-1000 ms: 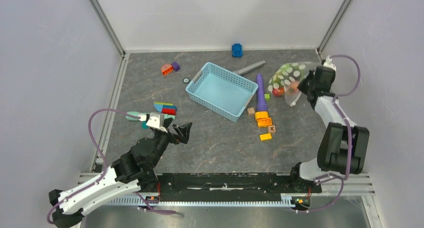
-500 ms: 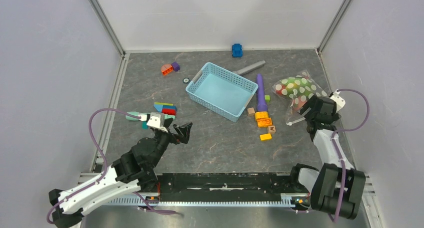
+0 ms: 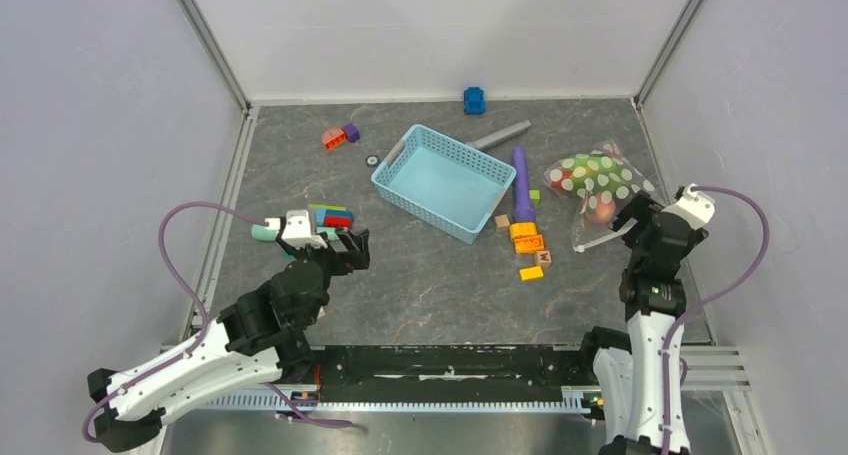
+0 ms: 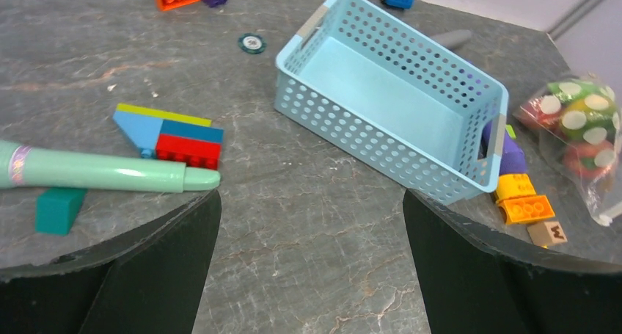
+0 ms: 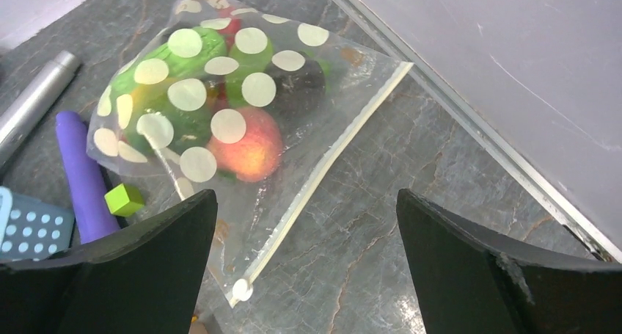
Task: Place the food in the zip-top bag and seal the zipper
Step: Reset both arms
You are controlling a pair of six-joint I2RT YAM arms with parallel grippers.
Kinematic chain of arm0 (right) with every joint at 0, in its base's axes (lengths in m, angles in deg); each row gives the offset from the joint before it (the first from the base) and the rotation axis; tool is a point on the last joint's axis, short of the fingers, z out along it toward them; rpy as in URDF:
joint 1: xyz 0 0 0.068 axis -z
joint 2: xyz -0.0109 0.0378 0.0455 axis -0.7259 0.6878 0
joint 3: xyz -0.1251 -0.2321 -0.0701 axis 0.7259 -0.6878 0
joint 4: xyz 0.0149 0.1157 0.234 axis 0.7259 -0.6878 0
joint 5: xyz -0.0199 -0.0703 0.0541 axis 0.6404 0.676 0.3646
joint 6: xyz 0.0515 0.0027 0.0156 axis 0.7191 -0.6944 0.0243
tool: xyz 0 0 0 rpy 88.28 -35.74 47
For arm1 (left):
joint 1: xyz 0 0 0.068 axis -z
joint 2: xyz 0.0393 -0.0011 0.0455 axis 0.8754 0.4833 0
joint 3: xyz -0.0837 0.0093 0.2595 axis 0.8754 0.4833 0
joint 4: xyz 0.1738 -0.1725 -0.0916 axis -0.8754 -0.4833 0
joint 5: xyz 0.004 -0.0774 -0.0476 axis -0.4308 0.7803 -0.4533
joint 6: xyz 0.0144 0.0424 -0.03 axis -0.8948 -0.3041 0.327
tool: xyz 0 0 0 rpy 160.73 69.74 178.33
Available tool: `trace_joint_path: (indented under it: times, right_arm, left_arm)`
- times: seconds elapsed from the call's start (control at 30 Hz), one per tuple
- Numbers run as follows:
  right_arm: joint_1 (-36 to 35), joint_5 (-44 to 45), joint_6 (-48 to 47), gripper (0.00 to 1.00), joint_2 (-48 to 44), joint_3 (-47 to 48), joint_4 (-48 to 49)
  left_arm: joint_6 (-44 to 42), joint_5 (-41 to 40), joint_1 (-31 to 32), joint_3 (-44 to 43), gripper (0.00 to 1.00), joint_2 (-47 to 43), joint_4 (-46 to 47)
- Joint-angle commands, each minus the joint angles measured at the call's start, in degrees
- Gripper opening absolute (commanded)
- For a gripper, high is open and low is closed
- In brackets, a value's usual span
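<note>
The clear dotted bag (image 3: 597,188) is lying flat on the surface (image 3: 430,285) at the far right, between the purple stick (image 3: 520,180) and the side wall. The toy food (image 5: 253,152) is sitting bunched inside it: green pieces, a dark one, something red and an orange-pink fruit are showing through the white dots. The zipper strip (image 5: 323,169) is running along the bag's edge nearest me and ending in a small white tab. I cannot tell whether it is pressed shut.

The right fingers (image 3: 636,225) are hovering just beside that edge, spread apart and holding nothing. The left fingers (image 3: 348,247) are standing apart and empty too, well away near some bricks (image 3: 335,216).

The bag is looking thin, floppy and slick, so it is likely to crumple or slide, with the loose food shifting inside. The stiffer strip at the mouth is probably offering the firmest place to pinch, starting at one end.
</note>
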Motion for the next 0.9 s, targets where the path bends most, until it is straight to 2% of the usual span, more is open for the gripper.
trace_joint_path:
  times: [0.0, 0.27, 0.43, 0.87]
  right_arm:
    - [0.2, -3.9, -4.1, 0.98, -4.7, -3.2, 0.6]
    - [0.2, -2.8, -6.0, 0.98, -8.5, -6.6, 2.8]
    - [0.2, -3.1, -6.0, 0.98, -9.5, -7.2, 3.5]
    - [0.2, -3.3, -6.1, 0.98, -11.9, -8.5, 4.7]
  left_arm:
    - [11.1, -7.6, -0.2, -6.5, 1.0, 3.6, -10.8]
    - [15.6, -7.8, -0.2, -12.2, 1.0, 9.6, -18.0]
    - [16.0, -6.8, -1.0, -14.1, 1.0, 14.2, -19.1]
    - [12.3, 6.4, -12.6, -13.1, 1.0, 20.6, -11.2]
